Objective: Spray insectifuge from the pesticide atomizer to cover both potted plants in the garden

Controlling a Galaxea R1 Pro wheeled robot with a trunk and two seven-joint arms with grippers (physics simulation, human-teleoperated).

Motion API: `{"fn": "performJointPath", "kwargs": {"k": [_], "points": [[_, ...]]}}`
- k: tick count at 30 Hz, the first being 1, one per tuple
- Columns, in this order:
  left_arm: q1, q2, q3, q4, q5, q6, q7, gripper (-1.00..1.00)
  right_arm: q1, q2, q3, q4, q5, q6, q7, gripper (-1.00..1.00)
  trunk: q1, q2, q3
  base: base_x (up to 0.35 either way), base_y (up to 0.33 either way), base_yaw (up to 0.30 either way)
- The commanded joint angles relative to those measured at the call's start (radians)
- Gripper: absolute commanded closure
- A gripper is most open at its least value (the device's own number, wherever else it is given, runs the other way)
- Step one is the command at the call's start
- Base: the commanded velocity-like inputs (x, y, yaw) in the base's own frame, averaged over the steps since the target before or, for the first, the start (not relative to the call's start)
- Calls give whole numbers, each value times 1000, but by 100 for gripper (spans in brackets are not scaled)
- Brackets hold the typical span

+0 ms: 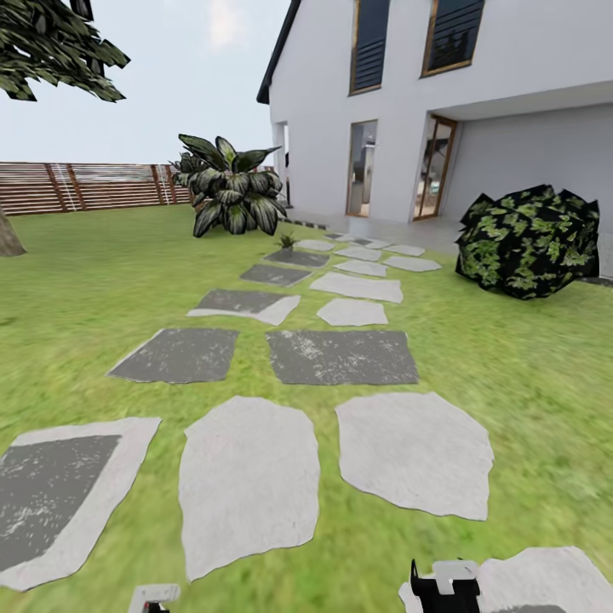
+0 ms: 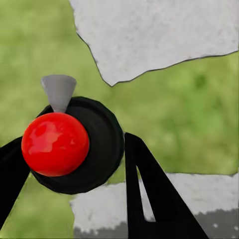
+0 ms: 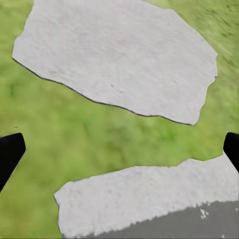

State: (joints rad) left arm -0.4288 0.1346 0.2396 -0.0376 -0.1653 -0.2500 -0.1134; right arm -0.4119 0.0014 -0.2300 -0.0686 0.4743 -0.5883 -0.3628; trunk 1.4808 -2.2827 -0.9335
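Left gripper (image 2: 74, 164) clamped on the pesticide atomizer (image 2: 74, 149), its red cap between the fingers; right gripper (image 3: 119, 149) jaws wide apart over stepping stones (image 3: 119, 59).

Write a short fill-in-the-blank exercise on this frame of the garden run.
1. The left gripper grips a black, round pesticide atomizer topped by a ____ ball.
2. The right gripper, fingers wide apart, holds ____.
3. The pale and dark grey stepping stones lead across the lawn toward a white ____.
4. The dark, green-speckled leafy bush sits on the path's ____ side.

Missing words: red; nothing; house; right.
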Motion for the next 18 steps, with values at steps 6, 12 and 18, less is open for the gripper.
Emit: {"fn": "performJointPath", "kwargs": {"k": [6,12,18], "points": [[0,0,9,1,-10,-3,-3,100,-1,0,-6,1,10,-2,-5,-100,0,0,-1,287,170,0],[0,0,9,1,-10,-3,-3,100,-1,0,-6,1,10,-2,-5,-100,0,0,-1,287,170,0],[0,-1,9,1,-10,-3,-3,100,-1,0,-6,1,10,-2,-5,-100,0,0,-1,287,170,0]]}}
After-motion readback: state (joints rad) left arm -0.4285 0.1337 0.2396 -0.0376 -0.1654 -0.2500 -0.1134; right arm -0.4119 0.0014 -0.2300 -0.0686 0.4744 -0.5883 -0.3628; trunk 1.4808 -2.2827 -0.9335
